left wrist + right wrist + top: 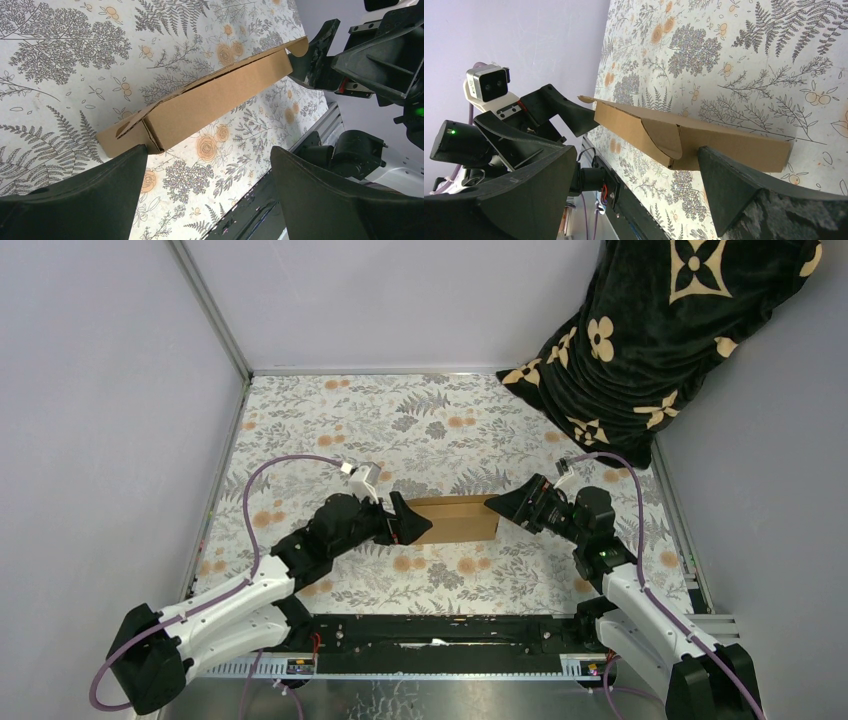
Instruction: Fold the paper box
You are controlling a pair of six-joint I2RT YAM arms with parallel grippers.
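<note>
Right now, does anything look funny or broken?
Nothing is broken. The paper box just isn't finished: its end flaps gape open. A dark patterned fabric slumps over the far right corner.

The left arm [262,585] stretches from its near-left base forward and inward, wrist low, the left jaws spread wide and pointing right. The right arm [612,570] mirrors it from the near-right base, the right jaws equally wide, pointing left toward the other pair.
</note>
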